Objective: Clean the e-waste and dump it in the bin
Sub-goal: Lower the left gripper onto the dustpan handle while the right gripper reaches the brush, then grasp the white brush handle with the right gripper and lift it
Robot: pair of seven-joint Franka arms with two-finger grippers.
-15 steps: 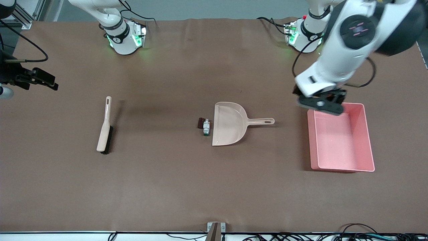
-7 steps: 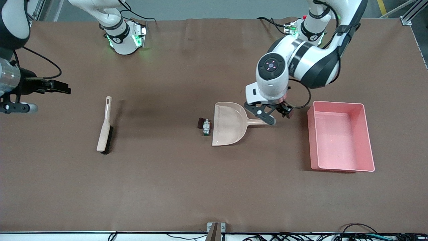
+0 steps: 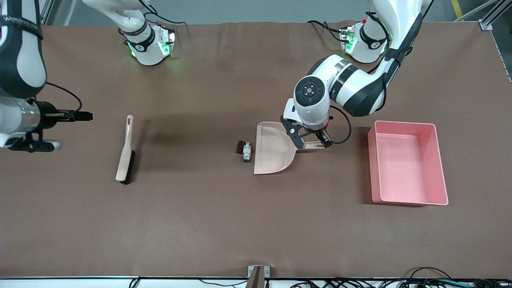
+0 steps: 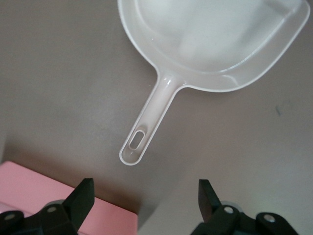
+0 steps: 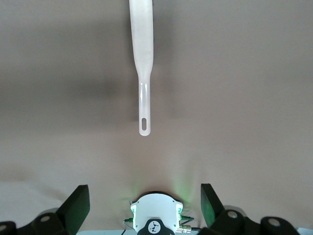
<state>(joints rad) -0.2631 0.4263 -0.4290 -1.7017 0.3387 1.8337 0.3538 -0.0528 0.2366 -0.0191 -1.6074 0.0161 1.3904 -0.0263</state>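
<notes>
Left gripper (image 3: pixel 307 139) swung from over the bin (image 3: pixel 440 164) to above the dustpan (image 3: pixel 276 148) handle, jaws wide.

Right gripper (image 5: pixel 142 208), also wide and empty, is held over the surface (image 3: pixel 224 224) near the brush (image 3: pixel 125 154). Bin and dustpan are both seen empty; the e-waste (image 3: pixel 244 150) lies just beside the dustpan's mouth. A mistimed closure could nudge the handle, so that the pan is pushed into the bits and they are scattered.
</notes>
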